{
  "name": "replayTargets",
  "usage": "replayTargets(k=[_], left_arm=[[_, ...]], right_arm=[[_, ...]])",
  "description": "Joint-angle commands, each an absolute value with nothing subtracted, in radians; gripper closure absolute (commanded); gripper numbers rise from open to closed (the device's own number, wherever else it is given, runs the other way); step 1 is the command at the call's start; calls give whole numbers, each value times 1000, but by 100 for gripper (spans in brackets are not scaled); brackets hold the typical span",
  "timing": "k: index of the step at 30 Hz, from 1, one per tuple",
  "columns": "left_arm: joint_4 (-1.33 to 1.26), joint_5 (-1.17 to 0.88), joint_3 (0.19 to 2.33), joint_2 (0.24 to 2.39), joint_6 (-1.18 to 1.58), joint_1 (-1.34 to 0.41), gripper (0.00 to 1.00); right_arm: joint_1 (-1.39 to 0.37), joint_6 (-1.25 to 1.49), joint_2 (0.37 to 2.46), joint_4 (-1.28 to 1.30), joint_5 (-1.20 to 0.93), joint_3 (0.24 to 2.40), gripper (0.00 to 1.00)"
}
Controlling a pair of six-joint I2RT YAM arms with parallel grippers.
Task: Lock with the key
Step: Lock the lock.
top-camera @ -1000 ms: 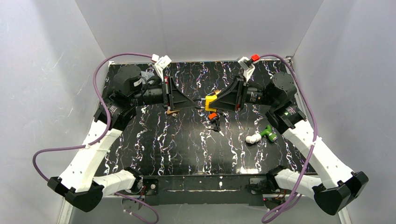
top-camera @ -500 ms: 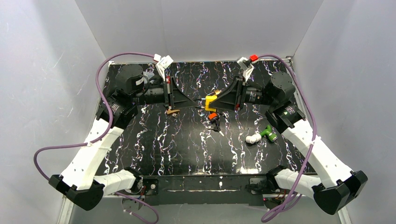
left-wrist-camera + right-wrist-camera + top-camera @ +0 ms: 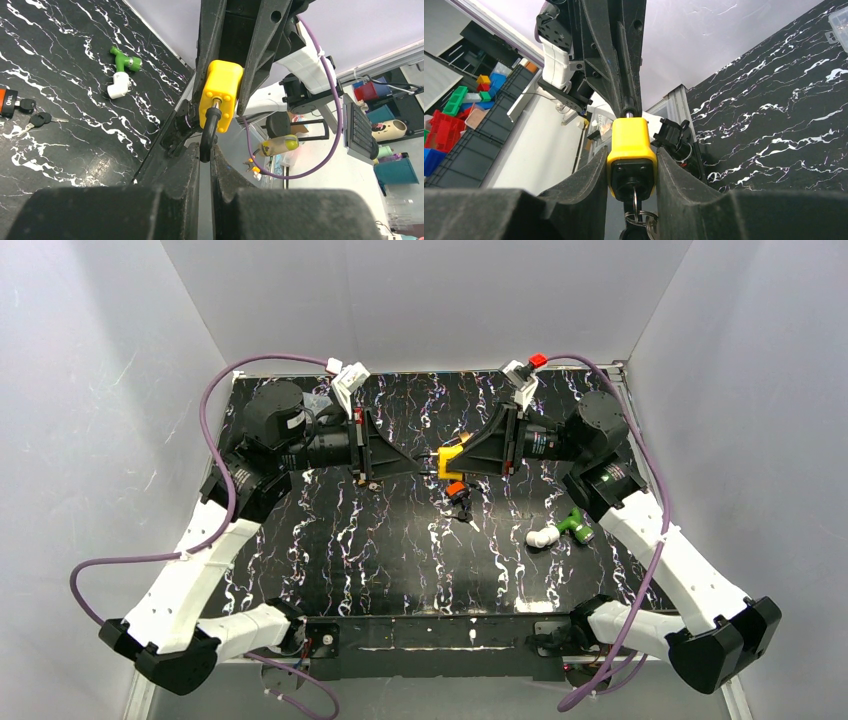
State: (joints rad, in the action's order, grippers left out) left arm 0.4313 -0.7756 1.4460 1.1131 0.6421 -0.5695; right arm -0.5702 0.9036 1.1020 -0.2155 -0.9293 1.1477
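Clamps yellow padlock (image 3: 631, 136) in right claw (image 3: 631, 159) above bench (image 3: 380, 540); pinches shackle (image 3: 209, 124) in closed left claw (image 3: 204, 151) opposite. Lies lengthwise claw-to-claw, with key (image 3: 634, 202) at padlock's end away from shackle, inside right claw.

**Bright, even light; blur only at the near edge**

Your overhead view is lit evenly from above: the white walls (image 3: 430, 300) are bright, and only soft shadows lie under the arms (image 3: 190, 580) on the black marbled table (image 3: 400, 560). There is no harsh glare. In both wrist views the near finger pads (image 3: 125, 210) fill the bottom edge, dark and out of focus, while the yellow padlock (image 3: 631, 142) is sharp and well lit. Beyond the table edge in your left wrist view, the background looks pale and slightly washed out.
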Motion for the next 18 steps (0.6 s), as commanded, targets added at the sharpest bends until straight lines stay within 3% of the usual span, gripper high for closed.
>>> replayTargets(k=[1,18], left_arm=[[399,-777,1428,1130,632,-621,100],[413,-745,1429,1141,603,-659,100]], right_arm=[[-622,900,1123,-275,-916,1186,99],[-671,914,1164,-267,-901,1218,99]])
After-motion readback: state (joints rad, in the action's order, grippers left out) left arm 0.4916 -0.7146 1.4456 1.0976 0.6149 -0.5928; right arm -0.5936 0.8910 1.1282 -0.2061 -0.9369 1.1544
